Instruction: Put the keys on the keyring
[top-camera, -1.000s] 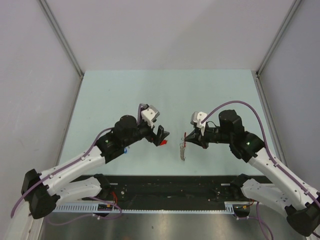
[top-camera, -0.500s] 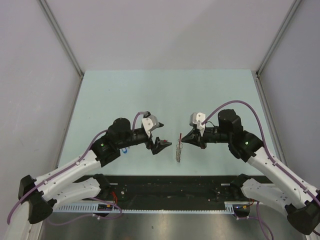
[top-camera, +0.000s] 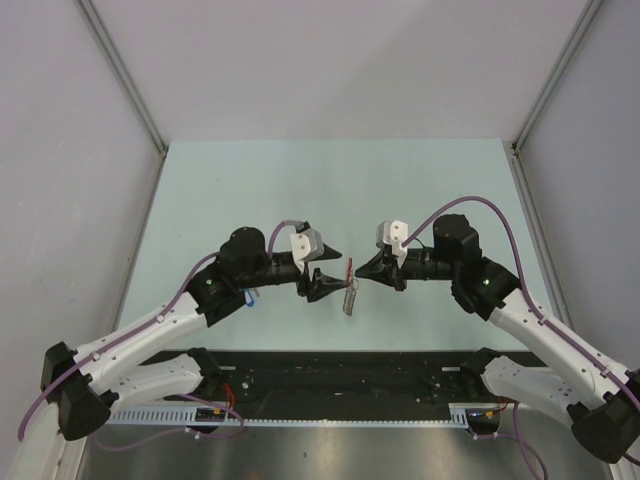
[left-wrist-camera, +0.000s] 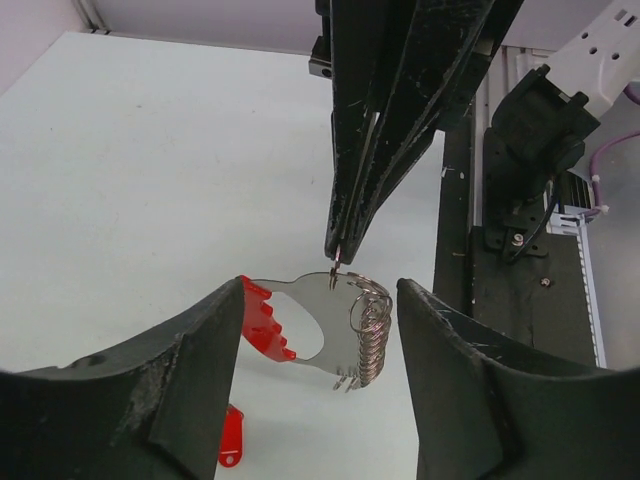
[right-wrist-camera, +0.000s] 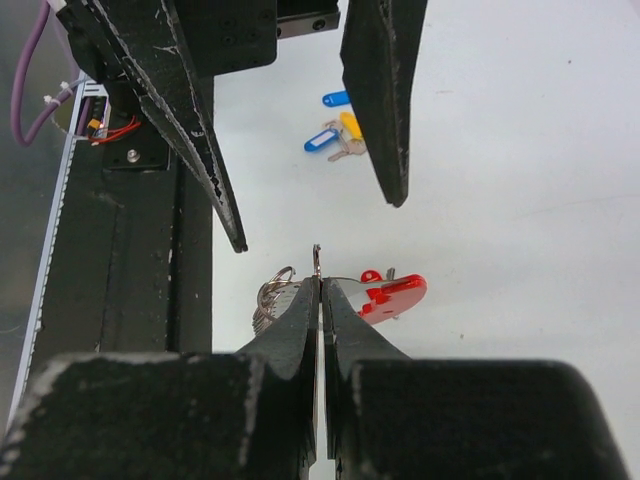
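Note:
The keyring (left-wrist-camera: 320, 325) has a red curved band, a flat metal plate and a stack of wire rings. It hangs in the air from my right gripper (right-wrist-camera: 320, 285), which is shut on one thin ring at its top. My left gripper (left-wrist-camera: 320, 300) is open, one finger on each side of the keyring, not touching it. A red key (left-wrist-camera: 230, 437) lies on the table below. Blue and yellow keys (right-wrist-camera: 335, 135) lie together farther off. In the top view the keyring (top-camera: 350, 292) hangs between both grippers at the table's middle front.
The black rail and base mounts (left-wrist-camera: 520, 250) run along the table's near edge, some way from the grippers. A blue key (top-camera: 250, 296) shows beside the left arm. The grey side walls (top-camera: 90, 200) stand well away.
My left gripper has swung right and now straddles the keyring. My right gripper has carried the keyring a little left, toward it.

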